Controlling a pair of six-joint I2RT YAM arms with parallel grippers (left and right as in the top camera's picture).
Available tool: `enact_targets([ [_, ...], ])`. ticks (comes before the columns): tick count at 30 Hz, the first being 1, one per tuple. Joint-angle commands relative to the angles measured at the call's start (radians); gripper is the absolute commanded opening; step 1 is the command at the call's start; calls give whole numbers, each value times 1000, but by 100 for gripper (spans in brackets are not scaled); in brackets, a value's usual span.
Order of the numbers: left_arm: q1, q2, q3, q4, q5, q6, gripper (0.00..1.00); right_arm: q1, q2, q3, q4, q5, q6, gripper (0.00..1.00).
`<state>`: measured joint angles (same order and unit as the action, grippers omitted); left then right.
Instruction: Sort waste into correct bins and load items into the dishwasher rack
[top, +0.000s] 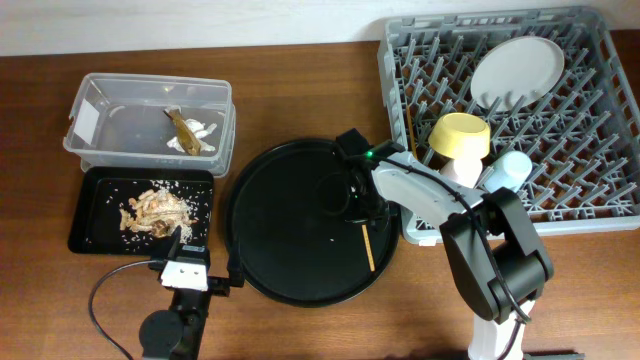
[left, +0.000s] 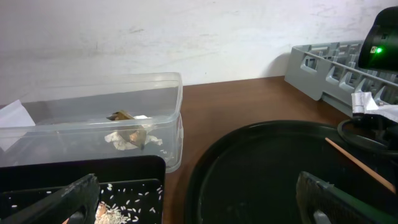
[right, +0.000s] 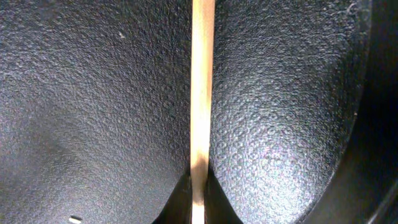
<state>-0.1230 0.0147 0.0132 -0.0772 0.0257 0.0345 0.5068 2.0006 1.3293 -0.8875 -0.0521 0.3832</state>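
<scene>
A wooden chopstick (right: 202, 93) is seen pinched at one end between the fingers of the right gripper (right: 198, 202), its length stretched over the round black tray (top: 270, 230) just beside the dishwasher rack (top: 600, 190) (plate (top: 517, 68), yellow bowl (top: 460, 133), pinkish cup (top: 462, 172) and blue cup (top: 512, 165) are stood among its pegs). The left gripper (left: 199, 202) is shown spread wide and empty near the shallow black tray (top: 95, 215) of food scraps (top: 155, 210). White paper (top: 182, 145) and wrapper (top: 187, 128) are seen in the clear tub (top: 125, 125).

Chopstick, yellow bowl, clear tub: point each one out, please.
chopstick (right: 202, 93), right wrist view, middle of its shaft.
yellow bowl (top: 460, 135), overhead view, middle of the bowl.
clear tub (left: 56, 140), left wrist view, its front wall.
</scene>
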Motion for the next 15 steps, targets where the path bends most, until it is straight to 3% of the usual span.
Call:
enact_targets([
  [1,2,-4,-4,-3,-3,12,100,-43,-118,64,-11,6,-39,4],
  [4,2,-4,-4,-3,-3,12,99,-185,-293,120,41,129,-53,4],
  [6,2,-4,-4,-3,-3,12,99,-290,-283,120,121,144,-208,4],
  [9,2,-4,-4,-3,-3,12,99,-364,-182,120,152,134,-269,4],
  [10,2,-4,-4,-3,-3,12,99,-356,-191,127,124,130,-278,31],
  [11,2,-4,-4,-3,-3,12,99,-349,-224,155,74,89,-274,41],
  [13,2,-4,-4,-3,-3,12,99,-308,-374,247,-80,-54,-270,43],
  [15,2,-4,-4,-3,-3,12,99,-218,-554,261,-126,-53,-270,46],
])
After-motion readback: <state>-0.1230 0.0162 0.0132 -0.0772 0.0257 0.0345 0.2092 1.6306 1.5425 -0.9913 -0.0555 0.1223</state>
